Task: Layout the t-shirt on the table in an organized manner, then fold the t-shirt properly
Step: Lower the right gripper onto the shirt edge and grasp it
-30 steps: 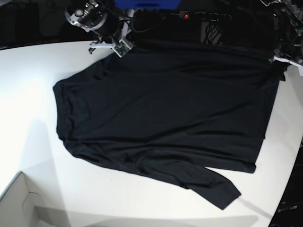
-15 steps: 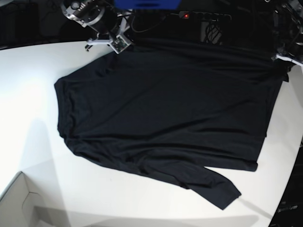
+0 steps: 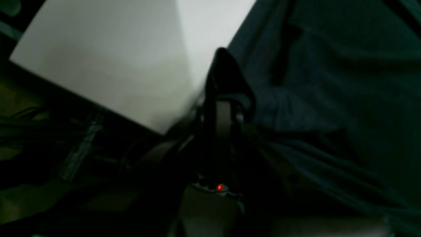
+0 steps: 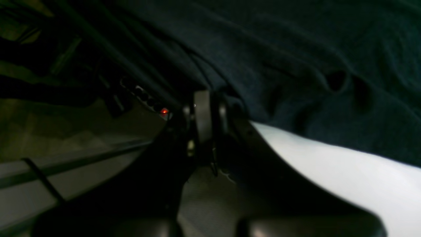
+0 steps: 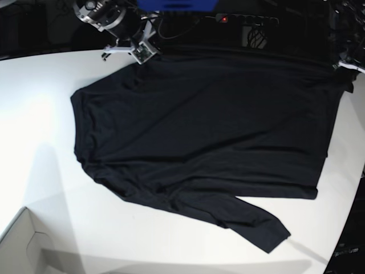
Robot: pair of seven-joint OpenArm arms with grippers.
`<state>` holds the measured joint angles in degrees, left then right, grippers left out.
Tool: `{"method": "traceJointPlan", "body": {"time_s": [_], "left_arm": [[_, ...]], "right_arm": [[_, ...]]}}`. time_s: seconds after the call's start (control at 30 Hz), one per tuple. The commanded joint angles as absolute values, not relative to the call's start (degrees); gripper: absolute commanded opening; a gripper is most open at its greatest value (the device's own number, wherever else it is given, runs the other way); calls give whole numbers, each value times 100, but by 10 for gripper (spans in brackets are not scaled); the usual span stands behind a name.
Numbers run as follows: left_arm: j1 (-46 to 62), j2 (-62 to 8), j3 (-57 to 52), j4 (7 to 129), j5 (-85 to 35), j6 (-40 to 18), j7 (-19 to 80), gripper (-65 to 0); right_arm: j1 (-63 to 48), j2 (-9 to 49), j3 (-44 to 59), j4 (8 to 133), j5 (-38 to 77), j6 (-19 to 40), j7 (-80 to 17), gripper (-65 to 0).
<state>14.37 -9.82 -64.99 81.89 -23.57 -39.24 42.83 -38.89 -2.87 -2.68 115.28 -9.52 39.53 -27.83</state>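
Both grippers, left point(image 3: 227, 82) and right point(image 4: 205, 108), clamp the shirt's point(image 5: 199, 131) far edge; pull evenly, keeping it taut over the surface point(image 5: 40, 114).

plain black long-sleeved thin-fabric shirt point(image 5: 199, 137): one lying | smooth white curved-edge bench point(image 5: 34, 131): one showing | pale box corner point(image 5: 23, 245): one showing

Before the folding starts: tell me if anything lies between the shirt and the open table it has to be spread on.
Nothing visible does. The t-shirt already lies on the table, with both grippers shut on its far edge: the right gripper and the left gripper. The pale box corner sits clear of it.
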Motion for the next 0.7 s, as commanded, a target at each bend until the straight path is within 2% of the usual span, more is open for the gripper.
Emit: {"method": "traceJointPlan", "body": {"time_s": [0.0,0.17,0.33,0.67], "left_arm": [[1437,-1112,-6536,8295,-2457,-3916,4101,-649],[1437,-1103,-6536,8295,-2457,-3916,4101,-649],[1393,-1103,-6536,8295,-2457,-3916,4101,-649],[1165,-1130,-6466,8295,-2457,-3916,4101,-649]], "right_arm": [[-3978,-286,-277,11635,-910,4000,-2756,-650],[-4004,-277,-268,11653,-910,4000,-2677,-650],[-4233,-180,-251,11653,-910,4000,-1956,-650],[-3732,-171,-277,11600,-910,4000,-1947,-650]]}}
